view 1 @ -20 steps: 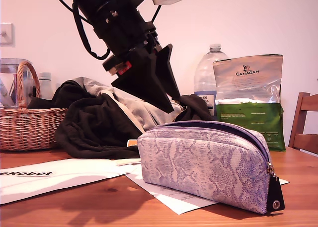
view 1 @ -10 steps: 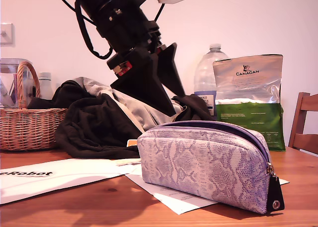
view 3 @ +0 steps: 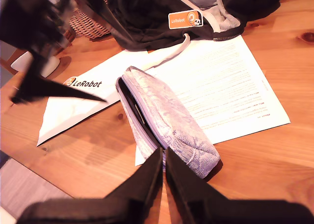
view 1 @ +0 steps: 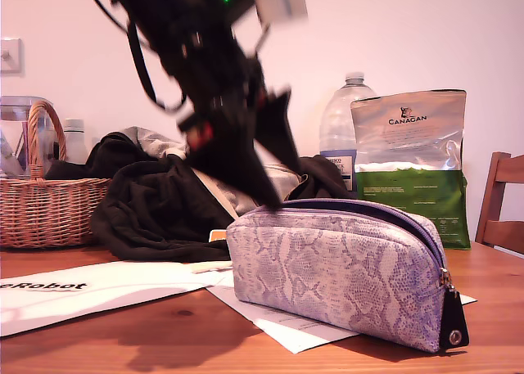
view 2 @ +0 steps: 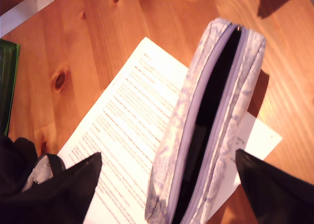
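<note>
Snakeskin-print pouch [view 1: 340, 272], unzipped along the top, standing on its base on the wooden bench [view 1: 164, 341], partly over a printed sheet [view 2: 122, 121] and just beside a white LeRobot envelope [view 1: 82, 292]. Above its end toward the exterior view's left, my first tool [view 1: 283, 186], arm pitched steeply down from the top of that view, fingers spread wide and gripping nothing. Seen from that arm's wrist camera, one finger to each side of the open zip line, dark interior between them. Lower fingertip possibly touching the pouch's upper edge; too blurred in the exterior view to say for sure. My second tool [view 3: 163, 153] held well back from the pouch, looking down on it, fingers drawn together with only a sliver between, empty. Behind the pouch, a black hoodie [view 1: 155, 202] heaped on the bench, a wicker basket [view 1: 49, 210] at the exterior view's left, a water bottle [view 1: 345, 120] and a Canagan bag [view 1: 409, 169] toward its right. Compared with half a second ago: first arm lower and smeared with motion, fingertip dropped from clear of the pouch down to its rim; pouch unmoved.
</note>
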You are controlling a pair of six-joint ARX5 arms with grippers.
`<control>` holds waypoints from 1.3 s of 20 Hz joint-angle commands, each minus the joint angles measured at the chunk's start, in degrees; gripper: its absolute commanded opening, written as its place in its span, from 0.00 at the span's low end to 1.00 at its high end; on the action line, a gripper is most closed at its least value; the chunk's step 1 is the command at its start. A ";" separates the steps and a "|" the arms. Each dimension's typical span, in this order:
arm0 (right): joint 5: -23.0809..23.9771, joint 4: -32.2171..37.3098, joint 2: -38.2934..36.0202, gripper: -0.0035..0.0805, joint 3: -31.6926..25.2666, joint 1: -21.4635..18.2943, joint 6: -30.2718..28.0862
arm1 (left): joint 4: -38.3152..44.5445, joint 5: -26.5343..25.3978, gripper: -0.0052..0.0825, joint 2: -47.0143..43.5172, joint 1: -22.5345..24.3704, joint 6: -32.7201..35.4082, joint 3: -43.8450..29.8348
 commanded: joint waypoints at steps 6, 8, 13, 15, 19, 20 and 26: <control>0.20 -0.44 0.33 0.03 -0.02 0.31 1.95 | 1.53 0.55 0.93 4.37 -0.33 0.17 0.11; 0.26 0.04 0.74 0.05 -0.61 0.33 1.97 | 1.55 0.50 0.79 4.37 -0.37 -1.42 0.11; 2.84 1.27 3.23 0.24 -5.05 0.70 0.96 | 1.29 0.48 0.20 4.37 -0.72 -4.33 0.13; 0.48 3.58 3.26 0.24 -5.09 1.27 -3.52 | 2.05 0.50 0.18 4.37 -0.72 -4.31 0.11; 1.49 9.14 3.41 0.27 -5.20 2.78 -8.13 | 4.20 0.46 0.16 4.37 -0.37 -4.28 0.13; 1.70 9.75 3.82 0.30 -5.70 3.04 -9.44 | 4.44 0.48 0.14 4.37 -0.28 -4.28 0.13; 2.45 13.25 10.10 0.36 -7.50 6.01 -11.21 | 6.23 0.50 0.14 4.37 -0.28 -4.26 0.13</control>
